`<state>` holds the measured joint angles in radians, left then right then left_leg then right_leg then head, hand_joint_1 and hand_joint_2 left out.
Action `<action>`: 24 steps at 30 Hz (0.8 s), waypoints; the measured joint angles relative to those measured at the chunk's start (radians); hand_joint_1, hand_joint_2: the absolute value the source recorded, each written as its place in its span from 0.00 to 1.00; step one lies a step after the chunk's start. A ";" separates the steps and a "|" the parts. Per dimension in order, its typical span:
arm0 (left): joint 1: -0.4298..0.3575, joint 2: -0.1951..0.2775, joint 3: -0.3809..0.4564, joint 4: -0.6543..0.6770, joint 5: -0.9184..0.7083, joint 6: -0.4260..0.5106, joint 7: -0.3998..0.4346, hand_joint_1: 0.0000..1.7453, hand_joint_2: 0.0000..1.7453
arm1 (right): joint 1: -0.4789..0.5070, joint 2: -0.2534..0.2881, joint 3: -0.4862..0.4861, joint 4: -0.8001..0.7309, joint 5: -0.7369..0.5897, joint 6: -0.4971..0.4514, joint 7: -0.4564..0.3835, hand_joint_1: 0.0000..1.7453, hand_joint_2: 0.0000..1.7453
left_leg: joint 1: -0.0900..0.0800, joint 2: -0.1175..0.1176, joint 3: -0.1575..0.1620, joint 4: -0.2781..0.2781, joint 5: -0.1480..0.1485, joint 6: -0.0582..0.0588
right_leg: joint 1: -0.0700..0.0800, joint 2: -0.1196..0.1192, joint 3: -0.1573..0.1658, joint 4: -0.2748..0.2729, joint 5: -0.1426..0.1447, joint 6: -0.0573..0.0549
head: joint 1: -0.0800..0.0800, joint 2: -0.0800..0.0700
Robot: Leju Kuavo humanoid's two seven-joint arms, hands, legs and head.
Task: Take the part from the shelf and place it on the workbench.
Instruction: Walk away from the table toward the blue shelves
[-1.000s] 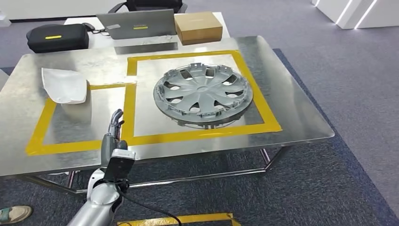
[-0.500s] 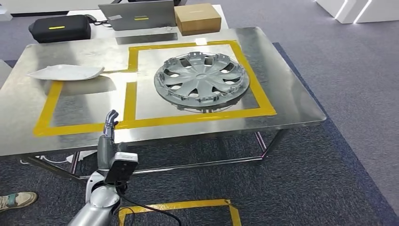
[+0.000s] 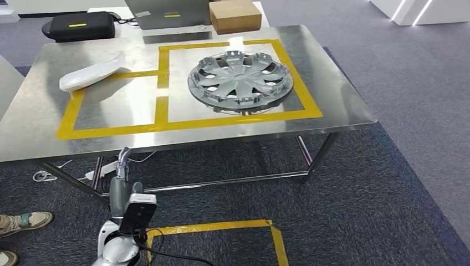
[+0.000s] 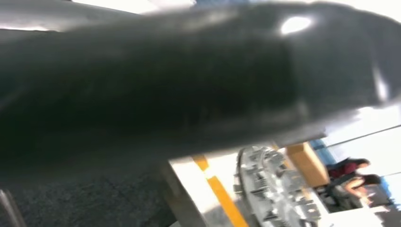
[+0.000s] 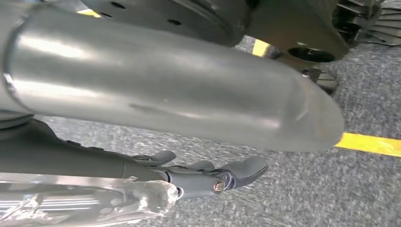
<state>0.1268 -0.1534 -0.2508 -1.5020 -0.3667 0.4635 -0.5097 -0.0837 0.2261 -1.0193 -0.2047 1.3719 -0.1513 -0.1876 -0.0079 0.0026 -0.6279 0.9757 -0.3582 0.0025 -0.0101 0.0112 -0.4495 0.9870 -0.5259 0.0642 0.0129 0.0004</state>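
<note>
Head view bright, even, sharp overall. Steel workbench [image 3: 332, 83] shows soft glare and smeared reflections of things on it; wheel cover [image 3: 240, 78] casts a small shadow under its near rim. White light strips at the far right blown out. Left wrist view heavily motion-blurred, dim, mostly a dark out-of-focus mass with one white specular spot; background overexposed. Right wrist view well lit, with the nearby silver tube soft and the right hand [image 5: 208, 177] in fair focus over grey carpet [image 5: 331, 189].

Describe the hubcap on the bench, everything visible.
The hubcap is a round grey plastic-looking wheel cover with curved spokes, openings between them and small clips around its rim. It lies on the shiny metal table, inside the larger yellow-taped square. Neither hand touches it; the left wrist view shows its edge too.
</note>
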 joint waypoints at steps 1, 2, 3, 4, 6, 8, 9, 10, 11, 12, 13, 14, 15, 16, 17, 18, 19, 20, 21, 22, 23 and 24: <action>0.006 0.004 0.004 -0.008 0.004 0.000 0.000 0.00 0.00 | -0.001 0.000 0.000 0.000 0.000 0.000 -0.001 0.00 0.00 | 0.001 0.000 -0.002 0.000 0.010 -0.005 | 0.002 0.000 0.001 -0.014 -0.003 -0.009 | -0.001 0.000; 0.012 0.008 0.008 -0.014 0.006 -0.001 -0.001 0.00 0.00 | 0.000 0.000 -0.001 0.000 0.000 -0.001 -0.001 0.00 0.00 | 0.003 0.000 -0.005 0.000 0.015 -0.010 | 0.002 -0.003 -0.011 -0.010 0.004 -0.019 | -0.002 0.000; 0.019 0.013 0.012 -0.019 0.008 -0.002 -0.001 0.00 0.00 | 0.001 0.000 -0.002 0.000 0.000 -0.001 -0.001 0.00 0.00 | 0.005 -0.001 -0.010 0.007 0.001 -0.015 | 0.003 -0.005 -0.020 -0.008 0.012 -0.029 | -0.002 0.000; 0.025 0.016 0.014 -0.023 0.009 -0.002 -0.001 0.00 0.00 | 0.002 0.000 -0.002 0.000 0.000 -0.001 -0.001 0.00 0.00 | 0.006 -0.001 -0.019 0.033 -0.034 -0.021 | 0.002 -0.008 -0.031 -0.007 0.023 -0.040 | -0.005 0.000; 0.033 0.022 0.017 -0.030 0.009 -0.003 -0.001 0.00 0.00 | 0.002 0.000 -0.003 0.000 0.000 -0.002 -0.001 0.00 0.00 | 0.007 -0.002 -0.050 0.143 -0.143 -0.029 | 0.002 -0.011 -0.056 -0.007 0.049 -0.053 | -0.010 0.000; 0.035 0.026 0.018 -0.034 0.009 -0.003 -0.001 0.00 0.00 | 0.002 0.000 -0.003 0.000 0.000 -0.003 -0.001 0.00 0.00 | 0.008 -0.002 -0.071 0.266 -0.210 -0.031 | 0.004 -0.012 -0.088 -0.005 0.077 -0.056 | -0.011 0.000; 0.036 0.027 0.018 -0.035 0.010 -0.003 -0.001 0.00 0.00 | 0.002 -0.001 -0.003 0.000 0.000 -0.003 -0.001 0.00 0.00 | 0.007 -0.002 -0.065 0.294 -0.206 -0.030 | 0.005 -0.013 -0.106 -0.004 0.090 -0.056 | -0.011 0.000; 0.038 0.028 0.019 -0.036 0.010 -0.003 -0.001 0.00 0.00 | 0.003 -0.001 -0.003 0.000 0.000 -0.003 -0.001 0.00 0.00 | 0.007 -0.002 -0.044 0.289 -0.185 -0.028 | 0.006 -0.013 -0.123 -0.003 0.102 -0.054 | -0.011 0.000; 0.039 0.030 0.019 -0.039 0.010 -0.002 -0.001 0.00 0.00 | 0.003 -0.001 -0.003 0.000 0.000 -0.003 -0.001 0.00 0.00 | 0.007 -0.002 -0.005 0.249 -0.157 -0.025 | 0.007 -0.013 -0.138 -0.002 0.114 -0.052 | -0.011 0.000; 0.039 0.031 0.020 -0.042 0.010 -0.001 -0.001 0.00 0.00 | 0.002 0.000 -0.003 0.000 0.000 -0.003 -0.001 0.00 0.00 | 0.007 -0.002 0.047 0.186 -0.136 -0.020 | 0.007 -0.013 -0.151 0.000 0.124 -0.049 | -0.011 0.000; 0.039 0.031 0.021 -0.048 0.009 0.001 -0.001 0.00 0.00 | 0.002 0.000 -0.003 0.000 0.000 -0.003 -0.001 0.00 0.00 | 0.006 -0.002 0.102 0.109 -0.129 -0.015 | 0.009 -0.013 -0.163 0.003 0.134 -0.046 | -0.011 0.000; 0.040 0.032 0.023 -0.054 0.009 0.003 -0.001 0.00 0.00 | 0.001 0.000 -0.003 0.000 0.000 -0.003 -0.002 0.00 0.00 | 0.005 -0.002 0.145 0.043 -0.134 -0.010 | 0.010 -0.013 -0.172 0.006 0.144 -0.042 | -0.011 0.000; 0.043 0.033 0.027 -0.064 0.010 0.006 -0.002 0.00 0.00 | 0.001 0.000 -0.003 0.000 0.000 -0.004 -0.002 0.00 0.00 | 0.004 -0.003 0.169 0.000 -0.143 -0.007 | 0.012 -0.013 -0.180 0.008 0.154 -0.038 | -0.011 0.000; 0.051 0.035 0.033 -0.076 0.013 0.007 -0.004 0.00 0.00 | 0.001 0.000 -0.003 0.000 0.000 -0.005 -0.002 0.00 0.00 | 0.002 -0.003 0.176 -0.021 -0.148 -0.004 | 0.013 -0.013 -0.187 0.009 0.163 -0.033 | -0.010 0.000; 0.063 0.038 0.042 -0.089 0.018 0.006 -0.006 0.00 0.00 | 0.003 0.000 -0.004 0.000 -0.001 -0.006 -0.002 0.00 0.00 | 0.004 -0.002 0.170 -0.024 -0.147 0.000 | 0.012 -0.012 -0.193 0.010 0.171 -0.028 | -0.010 0.000; 0.076 0.041 0.053 -0.102 0.025 0.002 -0.009 0.00 0.00 | 0.005 0.000 -0.004 0.000 -0.002 -0.007 -0.003 0.00 0.00 | 0.005 -0.001 0.161 -0.024 -0.140 0.006 | 0.011 -0.013 -0.200 0.016 0.164 -0.022 | -0.011 0.000; 0.088 0.044 0.065 -0.113 0.033 -0.007 -0.011 0.00 0.00 | 0.008 0.000 -0.005 0.000 -0.004 -0.008 -0.004 0.00 0.00 | 0.006 0.000 0.152 -0.023 -0.130 0.014 | 0.009 -0.012 -0.210 0.035 0.138 -0.016 | -0.010 0.000; 0.099 0.045 0.077 -0.122 0.040 -0.019 -0.012 0.00 0.00 | 0.011 0.000 -0.006 0.000 -0.007 -0.010 -0.006 0.00 0.00 | 0.007 0.001 0.141 -0.024 -0.118 0.020 | 0.008 -0.012 -0.224 0.073 0.093 -0.011 | -0.009 0.000; 0.107 0.046 0.089 -0.128 0.048 -0.035 -0.014 0.00 0.00 | 0.012 0.000 -0.008 0.000 -0.010 -0.011 -0.009 0.00 0.00 | 0.007 0.001 0.128 -0.024 -0.106 0.023 | 0.008 -0.012 -0.241 0.132 0.037 -0.007 | -0.006 0.000; 0.116 0.046 0.101 -0.132 0.055 -0.052 -0.016 0.00 0.00 | 0.013 0.000 -0.010 0.000 -0.013 -0.012 -0.014 0.00 0.00 | 0.007 0.001 0.114 -0.023 -0.094 0.025 | 0.008 -0.012 -0.256 0.200 -0.011 -0.004 | -0.005 0.000; 0.124 0.045 0.113 -0.134 0.060 -0.066 -0.018 0.00 0.00 | 0.012 0.000 -0.012 0.000 -0.015 -0.012 -0.019 0.00 0.00 | 0.007 0.001 0.098 -0.023 -0.081 0.024 | 0.008 -0.012 -0.264 0.262 -0.037 -0.002 | -0.004 0.000; 0.133 0.043 0.123 -0.134 0.062 -0.079 -0.021 0.00 0.00 | 0.011 0.001 -0.013 0.000 -0.017 -0.013 -0.024 0.00 0.00 | 0.006 0.002 0.082 -0.022 -0.068 0.023 | 0.008 -0.012 -0.261 0.302 -0.036 -0.001 | -0.004 0.000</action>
<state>0.2595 -0.1101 -0.1273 -1.6361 -0.3044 0.3845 -0.5309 -0.0727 0.2268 -1.0327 -0.2045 1.3549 -0.1645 -0.2119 -0.0017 0.0048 -0.5463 0.9540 -0.4265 0.0255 -0.0021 -0.0012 -0.7107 1.2892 -0.5615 0.0635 0.0090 0.0004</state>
